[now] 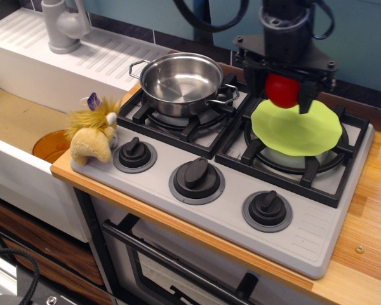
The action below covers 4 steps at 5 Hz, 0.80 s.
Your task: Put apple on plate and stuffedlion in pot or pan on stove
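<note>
The gripper (283,92) is clamped on the apple (282,89) and holds it over the back edge of the plate (297,129), which lies on the right-hand burner grate of the stove (241,190). To my eye it ought to come forward toward the plate's middle and lower right down before letting go (a round thing will roll off a flat rim). The stuffedlion (94,135) sits at the stove's left corner, the pot (180,81) empty

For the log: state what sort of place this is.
Likely a toy play kitchen: a grey cooktop with black burner grates and round knobs, a white sink basin with a grey faucet, and an oven door below.
</note>
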{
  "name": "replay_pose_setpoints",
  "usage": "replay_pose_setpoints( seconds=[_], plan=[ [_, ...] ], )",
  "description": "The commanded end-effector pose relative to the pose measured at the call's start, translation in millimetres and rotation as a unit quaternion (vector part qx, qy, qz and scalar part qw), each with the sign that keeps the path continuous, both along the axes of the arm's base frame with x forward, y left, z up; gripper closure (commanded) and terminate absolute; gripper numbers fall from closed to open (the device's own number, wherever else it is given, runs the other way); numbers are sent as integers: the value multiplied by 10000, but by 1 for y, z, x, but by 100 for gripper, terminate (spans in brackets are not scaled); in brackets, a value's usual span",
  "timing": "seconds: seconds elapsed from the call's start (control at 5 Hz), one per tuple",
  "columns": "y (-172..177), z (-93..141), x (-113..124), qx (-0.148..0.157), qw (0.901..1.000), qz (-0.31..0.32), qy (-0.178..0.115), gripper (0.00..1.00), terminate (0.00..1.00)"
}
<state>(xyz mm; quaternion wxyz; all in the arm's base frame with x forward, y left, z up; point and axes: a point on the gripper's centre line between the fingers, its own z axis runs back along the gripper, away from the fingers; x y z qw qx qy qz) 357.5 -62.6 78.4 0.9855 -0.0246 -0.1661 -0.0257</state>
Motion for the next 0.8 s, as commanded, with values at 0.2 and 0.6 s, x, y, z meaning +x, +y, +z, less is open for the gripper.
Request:
replay_pose_setpoints(
  seconds=[0.2,0.6],
  plan=[
    [-16,2,5,-116,9995,154,-250,0,0],
    [-30,28,-7,-1,9996,282,-6,0,0]
  ],
)
